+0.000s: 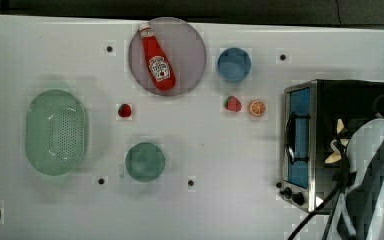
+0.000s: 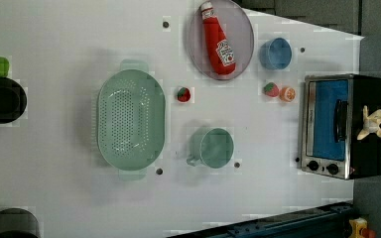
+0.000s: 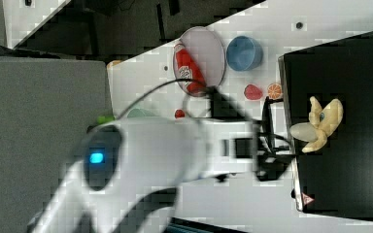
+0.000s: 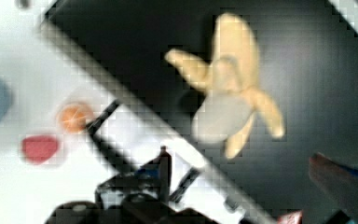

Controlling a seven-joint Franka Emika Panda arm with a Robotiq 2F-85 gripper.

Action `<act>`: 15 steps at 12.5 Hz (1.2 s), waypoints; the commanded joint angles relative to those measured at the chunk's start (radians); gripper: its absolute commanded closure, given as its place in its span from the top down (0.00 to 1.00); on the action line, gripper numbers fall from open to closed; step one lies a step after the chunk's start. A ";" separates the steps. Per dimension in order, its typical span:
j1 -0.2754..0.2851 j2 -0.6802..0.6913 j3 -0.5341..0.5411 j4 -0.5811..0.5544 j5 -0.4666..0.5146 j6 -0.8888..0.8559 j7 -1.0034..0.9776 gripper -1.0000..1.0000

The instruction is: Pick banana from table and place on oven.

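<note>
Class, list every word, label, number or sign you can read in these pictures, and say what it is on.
None can be read.
Ketchup bottle: white label, print too blurred.
Oven: small red triangular sticker at one corner, symbol too small.
Oven knobs: no legible markings.

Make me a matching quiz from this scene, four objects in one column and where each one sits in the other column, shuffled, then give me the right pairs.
Things:
1. banana
2. ketchup bottle
3. orange slice
4. green colander

Places:
A. lying on the grey plate
B. on the table beside a strawberry, near the oven door
C. on the black top of the oven
D. near the top view's left edge of the table

Pairs: 1-C, 2-A, 3-B, 4-D
</note>
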 commanded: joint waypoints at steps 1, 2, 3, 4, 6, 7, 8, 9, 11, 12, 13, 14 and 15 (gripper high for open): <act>0.082 -0.164 0.114 0.031 -0.010 -0.130 0.095 1.00; 0.093 -0.195 0.159 0.022 -0.010 -0.160 0.209 1.00; 0.100 -0.228 0.206 0.004 -0.010 -0.175 0.327 1.00; 0.103 -0.260 0.256 -0.022 -0.011 -0.175 0.438 1.00; 0.106 -0.310 0.359 -0.072 -0.012 -0.166 0.642 1.00; 0.106 -0.326 0.407 -0.088 -0.018 -0.158 0.752 1.00; 0.106 -0.339 0.442 -0.096 -0.026 -0.157 0.845 1.00; 0.106 -0.348 0.469 -0.101 -0.028 -0.160 0.894 1.00; 0.106 -0.359 0.497 -0.103 -0.044 -0.164 0.910 1.00; 0.106 -0.362 0.504 -0.103 -0.083 -0.164 0.910 1.00; 0.106 -0.365 0.511 -0.103 -0.143 -0.164 0.910 1.00; 0.106 -0.366 0.517 -0.103 -0.168 -0.164 0.910 1.00; 0.106 -0.366 0.519 -0.103 -0.160 -0.164 0.910 1.00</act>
